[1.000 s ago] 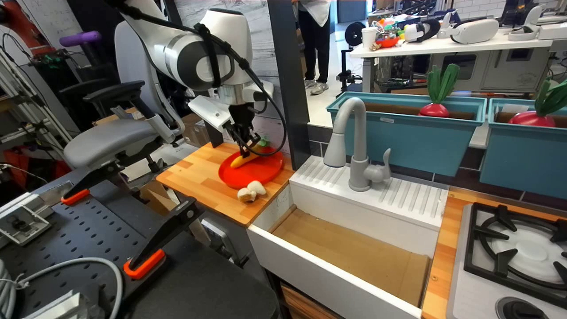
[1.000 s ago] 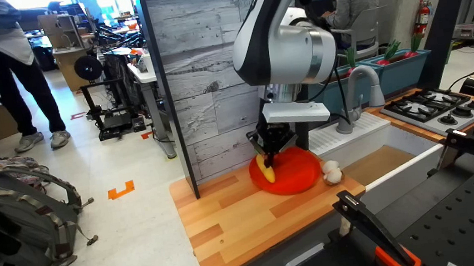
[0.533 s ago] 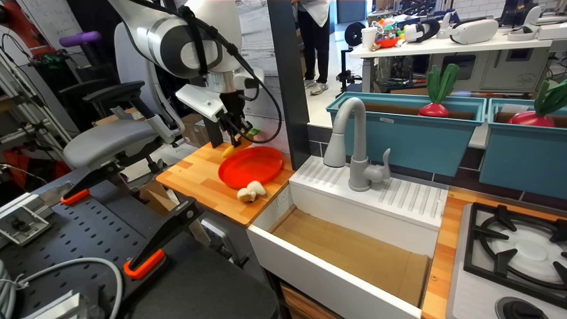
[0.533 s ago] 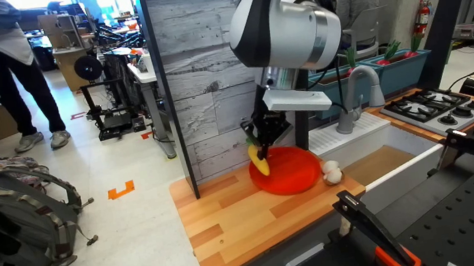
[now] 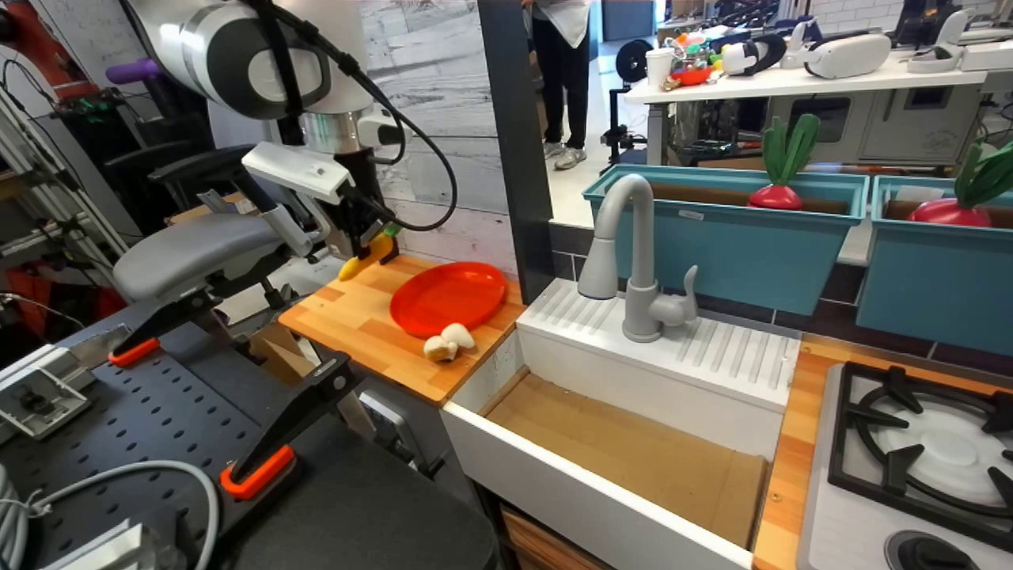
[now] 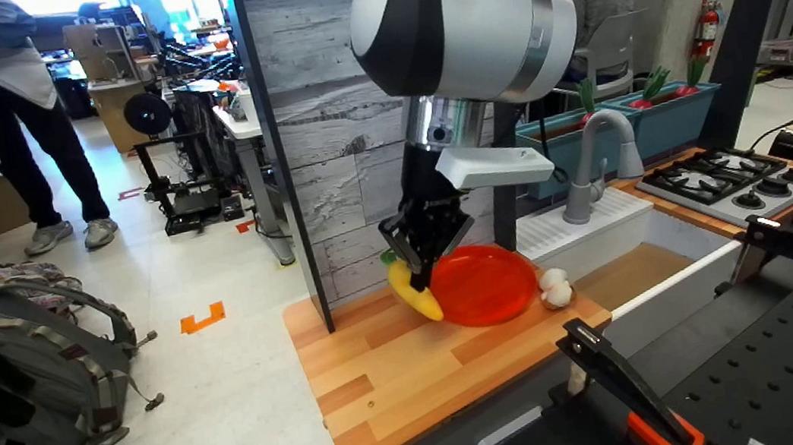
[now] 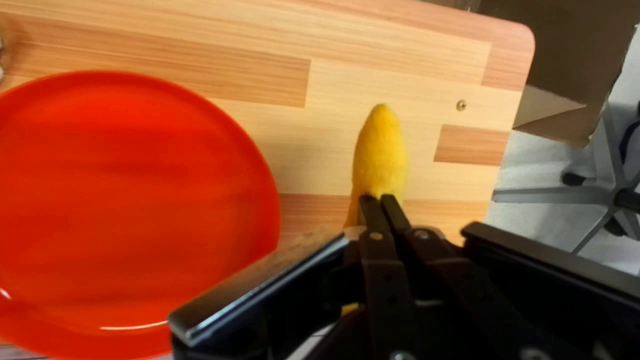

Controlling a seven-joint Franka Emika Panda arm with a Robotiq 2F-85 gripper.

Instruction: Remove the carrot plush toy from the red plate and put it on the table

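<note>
The carrot plush toy, a yellow-orange body with a green end, shows in both exterior views (image 5: 360,264) (image 6: 414,300) and in the wrist view (image 7: 381,150). My gripper (image 7: 379,200) is shut on its middle, with the fingertips nearly together; it also shows in both exterior views (image 5: 388,255) (image 6: 420,279). The toy hangs beside the red plate (image 7: 125,200), over the wooden table (image 7: 390,75); the gap below it is hard to judge. The plate (image 5: 449,299) (image 6: 485,283) lies flat on the table (image 5: 356,321) (image 6: 403,390) with nothing on it. The gripper hides part of the toy.
A cream-white item (image 5: 449,343) (image 6: 555,288) lies beside the plate on the sink side. A wood-patterned wall panel (image 6: 360,181) stands behind the table. The white sink (image 5: 601,491) with a grey faucet (image 5: 641,253) adjoins it. Black clamps (image 6: 625,384) stand near the front.
The gripper has lifted the carrot plush toy off the red plate and carried it away from the sink side, over the table beside the plate. The plate and cream-white item have not moved.
</note>
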